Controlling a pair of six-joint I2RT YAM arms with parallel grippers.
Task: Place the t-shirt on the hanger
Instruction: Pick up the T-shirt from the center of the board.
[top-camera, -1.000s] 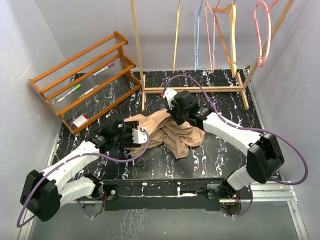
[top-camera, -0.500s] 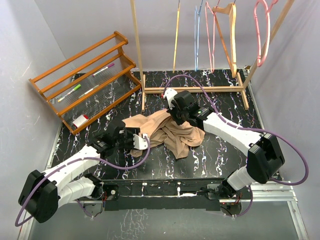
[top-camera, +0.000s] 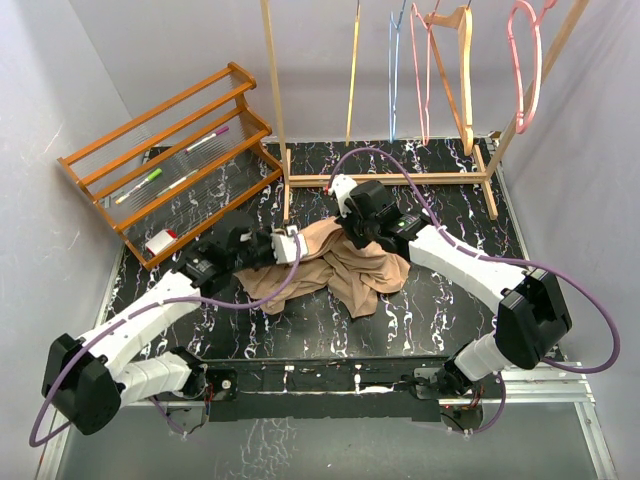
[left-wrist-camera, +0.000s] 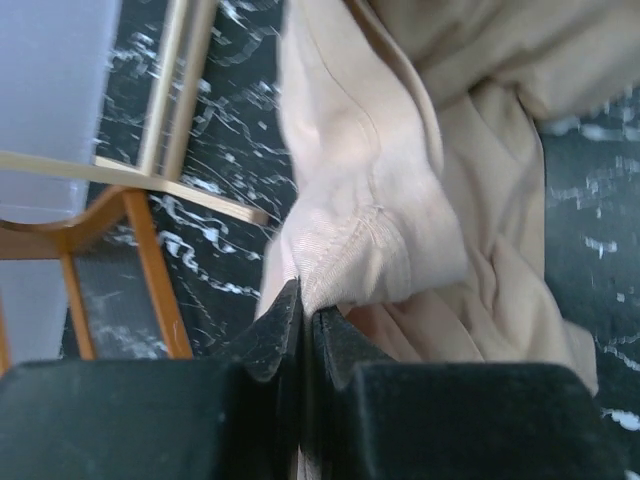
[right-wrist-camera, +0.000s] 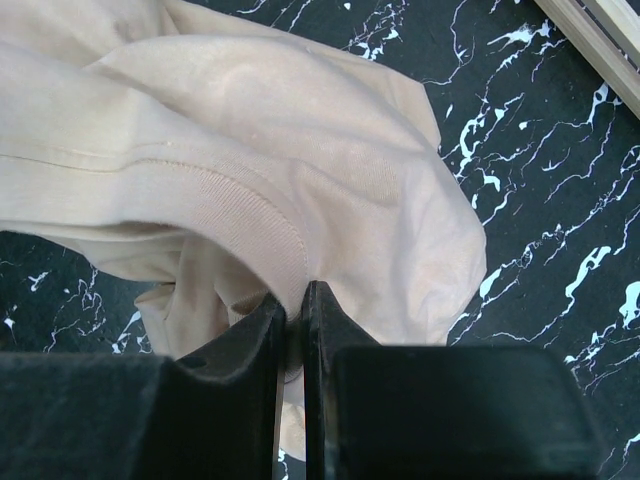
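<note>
The tan-beige t-shirt (top-camera: 345, 268) lies crumpled mid-table. My left gripper (top-camera: 290, 246) is at its left upper edge, shut on a fold of hemmed fabric (left-wrist-camera: 345, 245), jaws pinched together (left-wrist-camera: 303, 300). My right gripper (top-camera: 352, 233) is at the shirt's far edge, shut on the ribbed collar band (right-wrist-camera: 255, 220), jaws closed (right-wrist-camera: 295, 295). The mustard-yellow hanger (top-camera: 353, 75) hangs edge-on from the rail at the back, apart from both grippers.
A wooden rail frame (top-camera: 390, 179) stands at the back, carrying a blue hanger (top-camera: 394, 70), pink hangers (top-camera: 418, 75) and a thick wooden hanger (top-camera: 463, 70). An orange slatted rack (top-camera: 170, 150) with pens sits at the left, a small white-red box (top-camera: 160, 243) in its lower end.
My left gripper moved right and away from me onto the shirt's left edge and went from open to shut on the fabric. The right gripper stayed put, still shut.
</note>
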